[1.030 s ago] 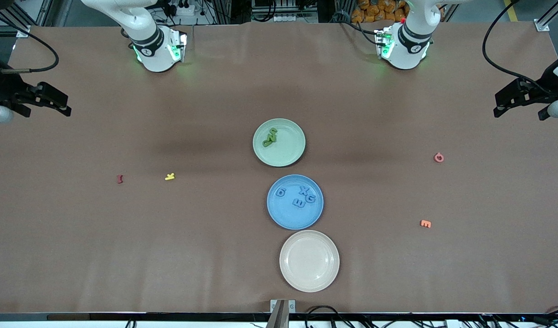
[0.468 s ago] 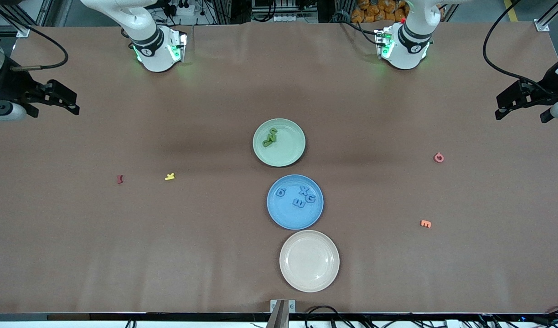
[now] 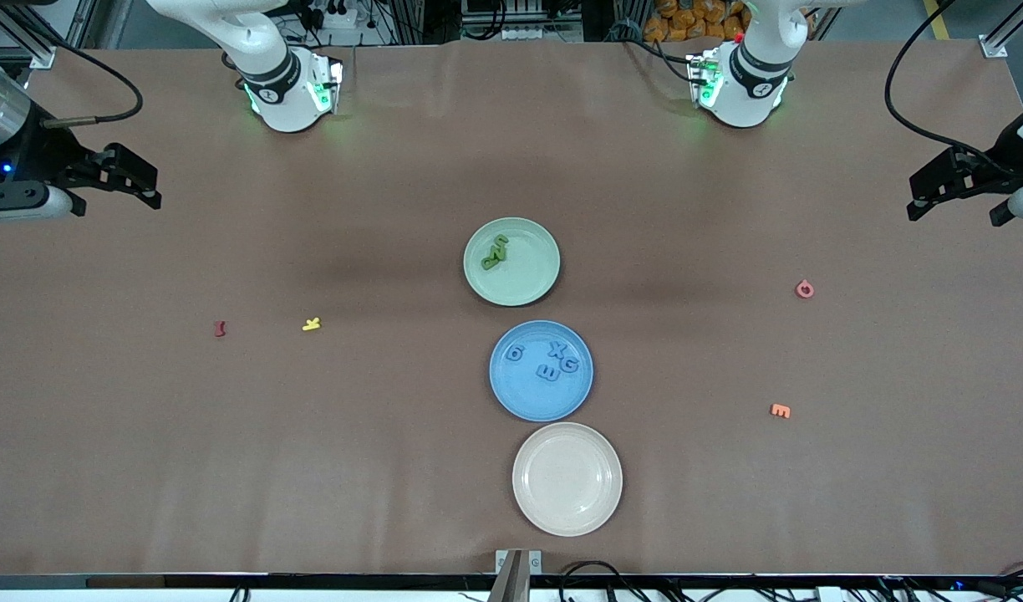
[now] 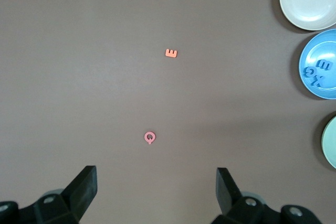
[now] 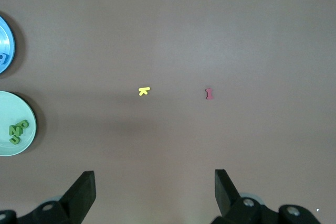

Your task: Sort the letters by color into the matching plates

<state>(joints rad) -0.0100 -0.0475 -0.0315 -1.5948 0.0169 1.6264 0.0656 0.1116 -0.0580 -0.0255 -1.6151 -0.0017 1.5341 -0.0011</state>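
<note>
Green letters (image 3: pixel 495 252) heaped on mint plate (image 3: pixel 532 280), individually unreadable.

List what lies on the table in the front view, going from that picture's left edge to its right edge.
Dark red letter → yellow letter → mint green plate → blue plate → cream plate → orange letter → pink letter.

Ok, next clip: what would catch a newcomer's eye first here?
Three plates in a row at the table's middle: the mint green plate holding a pile of green letters, the blue plate nearer the camera holding blue letters, then an empty cream plate nearest. Stray red, yellow, pink and orange letters lie out toward either end. The left gripper and right gripper hang open and empty over the table's ends.
</note>
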